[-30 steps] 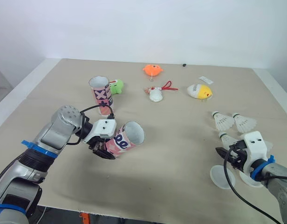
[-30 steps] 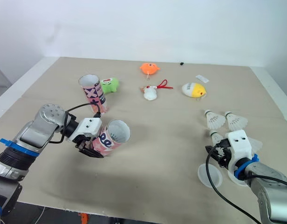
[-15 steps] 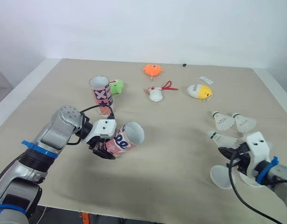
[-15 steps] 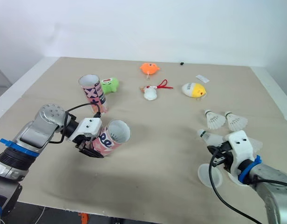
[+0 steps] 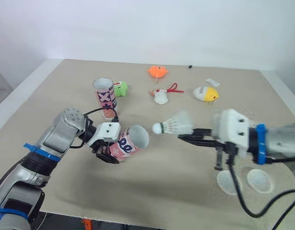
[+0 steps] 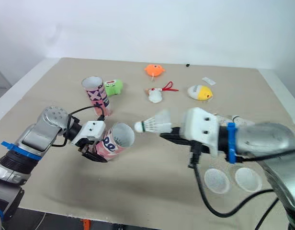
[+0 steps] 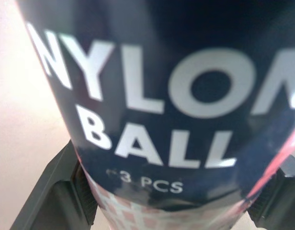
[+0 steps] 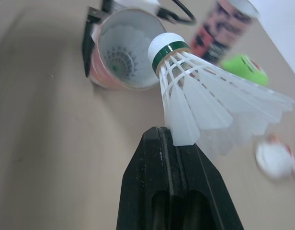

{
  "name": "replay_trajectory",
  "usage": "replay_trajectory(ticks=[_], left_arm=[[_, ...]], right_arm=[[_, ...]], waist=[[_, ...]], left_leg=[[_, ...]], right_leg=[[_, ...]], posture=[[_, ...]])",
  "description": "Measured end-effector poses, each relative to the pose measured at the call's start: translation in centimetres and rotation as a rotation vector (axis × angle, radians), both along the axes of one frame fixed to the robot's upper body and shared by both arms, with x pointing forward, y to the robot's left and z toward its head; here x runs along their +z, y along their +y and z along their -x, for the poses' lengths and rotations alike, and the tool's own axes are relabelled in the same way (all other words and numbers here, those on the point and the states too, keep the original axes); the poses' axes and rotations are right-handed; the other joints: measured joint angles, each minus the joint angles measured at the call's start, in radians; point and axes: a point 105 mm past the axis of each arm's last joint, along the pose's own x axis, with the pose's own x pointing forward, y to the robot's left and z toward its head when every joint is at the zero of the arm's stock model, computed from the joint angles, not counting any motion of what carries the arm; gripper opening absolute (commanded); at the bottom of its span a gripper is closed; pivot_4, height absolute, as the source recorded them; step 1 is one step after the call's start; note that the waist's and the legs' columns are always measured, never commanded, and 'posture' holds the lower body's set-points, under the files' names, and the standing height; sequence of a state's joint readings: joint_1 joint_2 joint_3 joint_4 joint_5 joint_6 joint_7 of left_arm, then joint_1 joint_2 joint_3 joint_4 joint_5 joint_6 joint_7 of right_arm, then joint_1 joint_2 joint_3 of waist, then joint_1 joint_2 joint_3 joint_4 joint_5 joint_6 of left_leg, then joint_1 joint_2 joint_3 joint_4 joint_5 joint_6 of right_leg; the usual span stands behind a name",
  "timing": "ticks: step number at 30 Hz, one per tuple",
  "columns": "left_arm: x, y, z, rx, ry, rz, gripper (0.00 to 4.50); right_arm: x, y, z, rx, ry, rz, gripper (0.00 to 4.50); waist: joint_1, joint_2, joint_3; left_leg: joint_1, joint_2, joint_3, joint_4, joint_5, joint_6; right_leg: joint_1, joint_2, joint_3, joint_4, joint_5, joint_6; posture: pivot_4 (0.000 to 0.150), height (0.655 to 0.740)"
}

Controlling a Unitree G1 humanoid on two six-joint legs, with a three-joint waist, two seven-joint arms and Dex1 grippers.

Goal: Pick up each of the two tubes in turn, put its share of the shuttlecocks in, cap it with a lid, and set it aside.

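My left gripper (image 5: 106, 149) is shut on a pink tube (image 5: 130, 141), held tilted with its open mouth facing right. In the left wrist view the tube's label (image 7: 152, 110) sits between the black fingers (image 7: 56, 191). My right gripper (image 5: 184, 137) is shut on the skirt of a white shuttlecock (image 5: 172, 126), whose cork points at the tube's mouth from just to its right. The right wrist view shows that shuttlecock (image 8: 195, 91) and another shuttlecock's skirt inside the tube (image 8: 119, 53). A second tube (image 5: 104, 97) stands upright behind. Two white lids (image 5: 227, 182) (image 5: 260, 179) lie at the front right.
An orange toy (image 5: 157, 72), a green toy (image 5: 120, 88) beside the upright tube, a white toy with a red cord (image 5: 161, 97) and a yellow-white egg toy (image 5: 205, 93) lie across the back. Two more shuttlecocks peek out behind my right arm.
My right gripper has lifted a shuttlecock from the right side of the table and carried it left, up to the held tube's mouth. The left arm and tube have stayed put.
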State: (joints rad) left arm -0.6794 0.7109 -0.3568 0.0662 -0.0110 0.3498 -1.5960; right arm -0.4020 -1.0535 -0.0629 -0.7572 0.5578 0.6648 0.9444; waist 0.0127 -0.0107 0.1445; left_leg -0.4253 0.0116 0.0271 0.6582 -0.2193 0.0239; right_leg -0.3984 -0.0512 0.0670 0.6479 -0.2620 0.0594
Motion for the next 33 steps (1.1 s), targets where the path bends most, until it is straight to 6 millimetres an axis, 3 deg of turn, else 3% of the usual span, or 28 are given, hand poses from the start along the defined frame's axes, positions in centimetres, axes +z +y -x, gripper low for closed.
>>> replay_trajectory(ticks=[5,16,20,23,25,26,30,33], left_arm=[[0.1,-0.2,0.1,-0.009,0.004,0.009,3.43],[0.1,-0.1,0.0,0.012,0.003,0.009,3.43],[0.1,-0.1,0.0,0.017,0.003,0.011,3.43],[0.1,-0.2,-0.1,0.02,0.003,0.012,3.43],[0.1,-0.2,-0.1,0.02,0.003,0.013,3.43],[0.1,-0.2,-0.1,0.02,0.003,0.013,3.43],[0.0,-0.2,-0.1,0.023,0.004,0.013,3.43],[0.0,-0.1,-0.1,0.025,0.004,0.012,3.43]], right_arm=[[-0.6,1.3,-0.8,0.095,-0.043,0.114,0.05],[-1.2,3.8,-2.3,0.232,-0.128,0.239,0.05],[-0.7,5.0,-2.0,0.29,-0.128,0.226,1.25],[0.2,6.7,-0.9,0.386,-0.067,0.144,2.9],[0.4,6.9,-0.6,0.406,-0.048,0.123,3.41],[0.7,6.9,-0.4,0.418,-0.032,0.105,4.08],[2.0,6.6,0.1,0.444,0.045,0.016,4.17],[3.3,5.5,-1.0,0.376,0.093,-0.078,4.17]], waist=[[0.001,0.0,0.0],[0.0,0.0,0.0],[0.0,0.0,0.0],[0.0,0.0,0.0],[0.001,0.0,0.0],[0.001,0.0,0.0],[0.0,0.0,0.0],[0.0,0.0,0.0]], left_leg=[[-0.005,-0.003,-0.001,0.001,-0.002,0.003],[-0.005,-0.002,0.0,0.004,-0.001,0.003],[-0.004,-0.002,-0.001,0.005,-0.001,0.003],[-0.004,-0.002,-0.001,0.005,-0.001,0.003],[-0.004,-0.002,-0.002,0.006,-0.001,0.003],[-0.004,-0.002,-0.003,0.006,-0.001,0.003],[-0.004,-0.002,-0.003,0.006,-0.001,0.003],[-0.003,-0.002,-0.003,0.006,-0.001,0.003]], right_leg=[[0.0,-0.003,0.0,-0.001,0.001,0.006],[0.001,-0.003,-0.002,0.001,0.001,0.003],[0.001,-0.003,-0.003,0.001,0.002,0.003],[0.002,-0.003,-0.004,0.002,0.002,0.003],[0.003,-0.003,-0.005,0.002,0.002,0.003],[0.003,-0.003,-0.005,0.001,0.002,0.003],[0.004,-0.003,-0.006,0.001,0.002,0.003],[0.005,-0.003,-0.006,0.001,0.003,0.002]], posture=[[0.15,0.74],[0.15,0.74],[0.15,0.74],[0.15,0.74],[0.15,0.74],[0.15,0.74],[0.15,0.74],[0.15,0.74]])
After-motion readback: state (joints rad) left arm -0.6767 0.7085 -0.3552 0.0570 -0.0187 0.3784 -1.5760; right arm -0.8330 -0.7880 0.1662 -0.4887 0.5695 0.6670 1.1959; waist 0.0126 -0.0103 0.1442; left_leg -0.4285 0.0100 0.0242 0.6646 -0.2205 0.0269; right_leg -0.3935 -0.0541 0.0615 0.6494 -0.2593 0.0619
